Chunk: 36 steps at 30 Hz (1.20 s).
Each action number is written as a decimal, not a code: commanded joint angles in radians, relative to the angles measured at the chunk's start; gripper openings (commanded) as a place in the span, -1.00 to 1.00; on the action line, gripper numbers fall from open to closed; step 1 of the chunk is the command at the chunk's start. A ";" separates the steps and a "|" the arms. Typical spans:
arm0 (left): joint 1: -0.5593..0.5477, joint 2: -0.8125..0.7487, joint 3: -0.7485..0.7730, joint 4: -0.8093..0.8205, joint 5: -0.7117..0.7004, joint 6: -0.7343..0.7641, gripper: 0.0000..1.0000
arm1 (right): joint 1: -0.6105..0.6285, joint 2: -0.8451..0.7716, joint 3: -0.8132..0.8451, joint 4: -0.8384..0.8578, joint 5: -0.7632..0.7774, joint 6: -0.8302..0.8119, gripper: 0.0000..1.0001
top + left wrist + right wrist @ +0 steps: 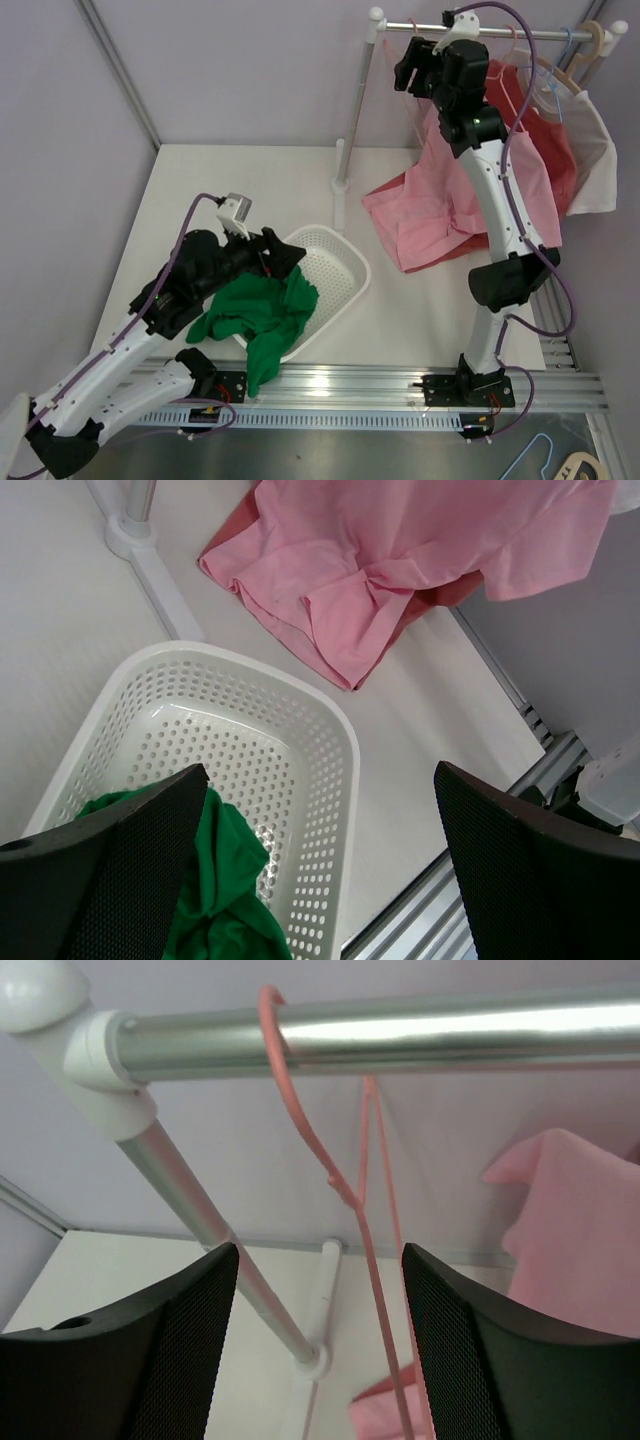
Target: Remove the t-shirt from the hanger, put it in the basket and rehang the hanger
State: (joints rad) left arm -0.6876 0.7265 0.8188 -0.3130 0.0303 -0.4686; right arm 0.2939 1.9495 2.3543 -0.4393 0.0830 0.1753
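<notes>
Progress, as we judge it: mostly done. Pink t-shirt [430,215] hangs slack below the rail [450,1035], its lower half heaped on the table [200,190] near the rack's post. Pink hanger [300,1120] sits hooked on the rail, hook and neck bare in the right wrist view. Pink cloth shows beside and below it, so we cannot tell whether a shoulder is caught there. Left to do, we think: free any last fold and let the shirt drop clear.

Right gripper [410,70] raised high, arm near full stretch, facing the hanger from just below the rail; jaws spread wide, nothing between them. Left gripper [320,775] well above the white basket [345,255], arm folded, jaws likewise wide and empty. Green garment [255,310] spills over the basket's near rim.
</notes>
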 commanded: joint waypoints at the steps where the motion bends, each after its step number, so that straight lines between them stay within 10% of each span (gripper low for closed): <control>1: 0.011 0.089 0.095 -0.005 0.077 0.045 0.99 | -0.044 -0.165 -0.080 -0.052 0.072 0.012 0.42; 16: 0.013 0.461 0.488 0.089 0.121 0.111 0.99 | -0.315 -0.362 -0.303 -0.110 0.077 0.036 0.41; 32: 0.066 0.593 0.589 0.104 0.184 0.130 0.99 | -0.368 -0.012 0.052 -0.159 -0.039 0.024 0.38; 34: 0.077 0.591 0.580 0.115 0.191 0.127 0.99 | -0.368 0.008 0.059 -0.154 -0.040 0.021 0.21; 36: 0.082 0.585 0.572 0.129 0.191 0.127 0.99 | -0.369 0.020 0.059 -0.151 -0.042 0.021 -0.55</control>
State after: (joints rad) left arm -0.6197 1.3155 1.3617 -0.2222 0.1917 -0.3573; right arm -0.0700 1.9644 2.3547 -0.6022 0.0593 0.1974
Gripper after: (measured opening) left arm 0.994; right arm 0.319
